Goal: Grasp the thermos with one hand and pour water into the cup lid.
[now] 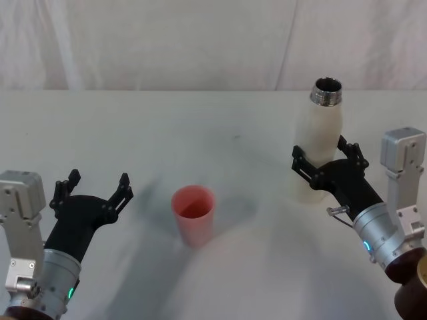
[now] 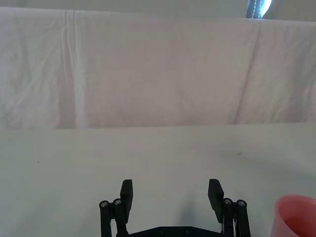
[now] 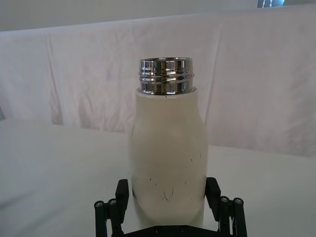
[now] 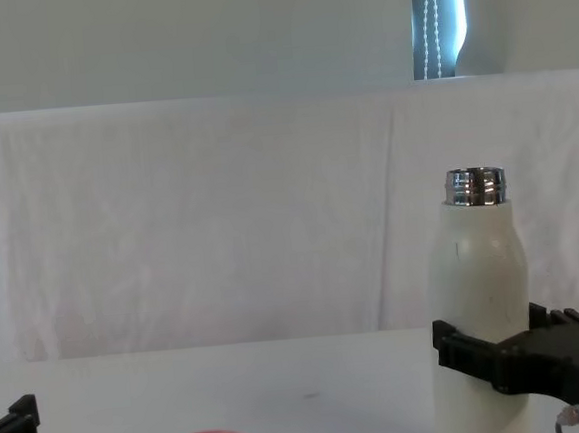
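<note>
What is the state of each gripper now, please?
Left gripper: open, holding nothing, left of the cup lid.
Right gripper: fingers around the upright thermos; it is not clamped.

Head view: from above, looking forward and down across the table (image 1: pixel 213 127), taking in both pincers, the thermos (image 1: pixel 321 143) and the cup lid (image 1: pixel 193 213). Chest view: low, level with the table, facing the white backdrop (image 4: pixel 220 222); thermos shared at right. Left wrist view: close behind the left pincer (image 2: pixel 170 195), cup lid at edge. Right wrist view: close behind the right pincer (image 3: pixel 168 197), thermos near.
</note>
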Controlling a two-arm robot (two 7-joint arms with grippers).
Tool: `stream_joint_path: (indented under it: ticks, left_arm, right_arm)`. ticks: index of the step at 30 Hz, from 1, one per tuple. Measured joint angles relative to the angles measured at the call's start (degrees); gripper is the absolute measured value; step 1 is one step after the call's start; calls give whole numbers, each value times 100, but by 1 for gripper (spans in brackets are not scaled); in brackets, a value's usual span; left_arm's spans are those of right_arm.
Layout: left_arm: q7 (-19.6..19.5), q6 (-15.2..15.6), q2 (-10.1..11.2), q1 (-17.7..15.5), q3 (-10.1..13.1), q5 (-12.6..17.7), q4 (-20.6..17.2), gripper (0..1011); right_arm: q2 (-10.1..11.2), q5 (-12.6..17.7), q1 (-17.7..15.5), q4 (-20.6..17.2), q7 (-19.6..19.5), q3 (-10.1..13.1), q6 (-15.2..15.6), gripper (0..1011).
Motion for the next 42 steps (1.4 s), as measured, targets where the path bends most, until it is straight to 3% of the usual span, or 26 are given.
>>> stream_joint_path:
  ticks: [27, 38, 42]
  left_arm:
    - [0, 0, 0, 0, 0, 0, 0, 1001]
    - [0, 0, 0, 0, 0, 0, 0, 1001]
    - [0, 0, 0, 0, 0, 0, 0, 1001]
  right_arm:
    - [37, 57, 358, 365, 123, -76, 1, 1001]
    - [38, 60, 356, 369, 123, -68, 3, 1001]
    - [39, 60, 354, 364, 124, -68, 2, 953]
